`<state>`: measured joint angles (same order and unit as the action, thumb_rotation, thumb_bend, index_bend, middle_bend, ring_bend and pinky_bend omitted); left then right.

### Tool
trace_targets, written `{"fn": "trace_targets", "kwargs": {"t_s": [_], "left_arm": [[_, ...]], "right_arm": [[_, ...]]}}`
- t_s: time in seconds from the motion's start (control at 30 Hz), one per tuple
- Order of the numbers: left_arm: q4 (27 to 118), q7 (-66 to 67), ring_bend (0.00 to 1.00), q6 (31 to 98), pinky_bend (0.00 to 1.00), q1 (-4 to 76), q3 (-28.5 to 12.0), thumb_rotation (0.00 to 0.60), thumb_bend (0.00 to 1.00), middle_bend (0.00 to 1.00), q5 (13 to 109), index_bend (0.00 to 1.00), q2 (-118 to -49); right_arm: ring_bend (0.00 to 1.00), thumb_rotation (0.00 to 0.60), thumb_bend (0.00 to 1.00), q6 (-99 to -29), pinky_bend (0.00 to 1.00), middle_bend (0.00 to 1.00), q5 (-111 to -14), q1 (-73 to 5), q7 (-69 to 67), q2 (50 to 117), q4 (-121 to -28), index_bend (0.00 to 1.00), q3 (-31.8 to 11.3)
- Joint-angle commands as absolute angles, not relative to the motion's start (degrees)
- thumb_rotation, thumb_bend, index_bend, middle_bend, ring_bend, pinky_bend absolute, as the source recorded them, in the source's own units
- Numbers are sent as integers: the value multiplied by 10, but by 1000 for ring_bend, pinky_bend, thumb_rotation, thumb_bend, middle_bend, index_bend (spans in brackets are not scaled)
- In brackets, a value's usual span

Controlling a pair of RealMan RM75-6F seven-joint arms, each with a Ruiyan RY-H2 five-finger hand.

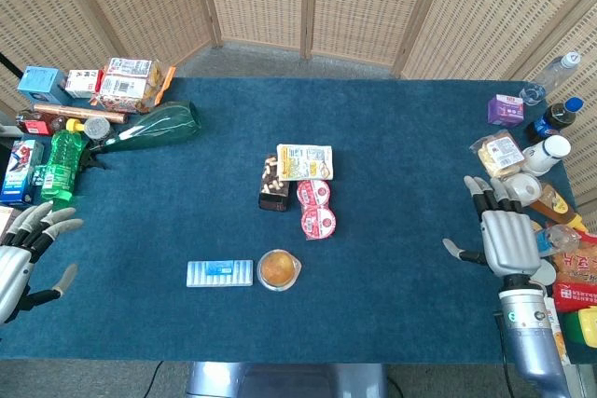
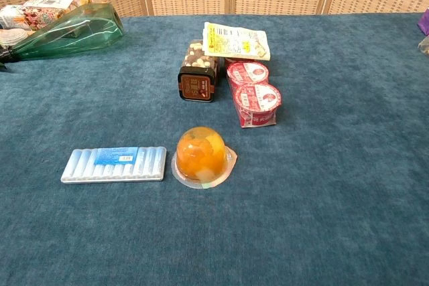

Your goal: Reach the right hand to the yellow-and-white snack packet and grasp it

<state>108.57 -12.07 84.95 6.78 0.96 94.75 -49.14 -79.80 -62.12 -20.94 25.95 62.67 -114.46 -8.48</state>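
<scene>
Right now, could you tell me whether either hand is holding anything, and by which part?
Nothing is held. The right hand and left hand are both open, fingers apart, away from the yellow-and-white snack packet.

I see a jelly cup [image 2: 201, 155] at six o'clock, a blue tray [image 2: 114, 164] beside it, and a green bottle [image 2: 67, 30] at ten.

Print shows on the yellow-and-white snack packet [image 2: 236, 41] and red-lidded cups [image 2: 254, 92], none of it legible.
</scene>
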Motion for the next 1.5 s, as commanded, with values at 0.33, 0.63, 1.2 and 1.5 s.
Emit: {"fn": "trace_targets", "kwargs": {"t_s": [0.33, 0.63, 1.2, 1.5], "left_arm": [[1090, -118, 0, 855, 0, 66, 12, 600, 479, 183, 956, 217, -488], [1086, -132, 0, 856, 0, 74, 12, 600, 478, 182, 979, 215, -471], [1102, -123, 0, 855, 0, 80, 17, 600, 478, 180, 998, 210, -460], [1133, -92, 0, 853, 0, 76, 22, 600, 478, 179, 1001, 208, -454]], "right_arm": [[0, 461, 221, -787, 0, 112, -654, -201, 231, 619, -1152, 0, -79], [0, 457, 216, -722, 6, 109, -667, -259, 226, 637, -1153, 0, -114], [0, 460, 215, -511, 113, 97, -535, -471, 179, 770, -970, 0, -214], [0, 462, 215, -426, 131, 98, -477, -558, 169, 837, -839, 0, -214]]}}
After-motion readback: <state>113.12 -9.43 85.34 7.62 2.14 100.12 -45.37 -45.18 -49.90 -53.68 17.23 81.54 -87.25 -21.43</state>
